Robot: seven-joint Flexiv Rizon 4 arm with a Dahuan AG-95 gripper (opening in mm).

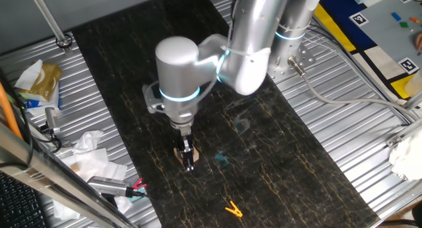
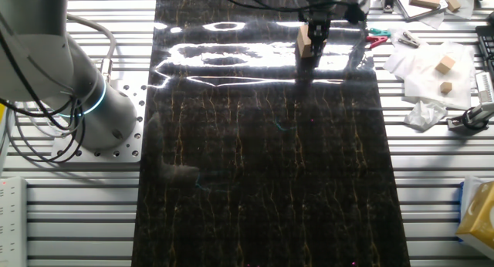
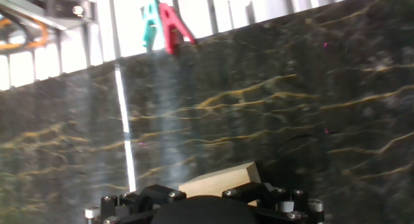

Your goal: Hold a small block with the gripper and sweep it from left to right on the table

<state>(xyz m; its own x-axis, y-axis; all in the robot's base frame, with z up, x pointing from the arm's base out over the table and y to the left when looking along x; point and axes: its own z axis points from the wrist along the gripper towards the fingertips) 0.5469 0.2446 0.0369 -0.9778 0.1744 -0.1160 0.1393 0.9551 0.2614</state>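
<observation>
On the table [image 1: 277,149]: gripper [image 1: 188,157] at the left edge, pointing down.
Gripper state: fingers clamped on the small block [image 2: 304,42].
Block position: just above the black surface, near red and teal clips [image 3: 163,23].

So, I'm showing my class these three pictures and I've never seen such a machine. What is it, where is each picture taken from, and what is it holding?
It is a silver robot arm with a small black gripper at its tip. Two pictures come from fixed cameras on different sides of the black table; the third comes from a camera on the hand, looking along the fingers. The gripper is shut on a wooden block, seen at the bottom of the hand view. A yellow clip lies on the table, and red and teal clips lie just past its edge.
</observation>
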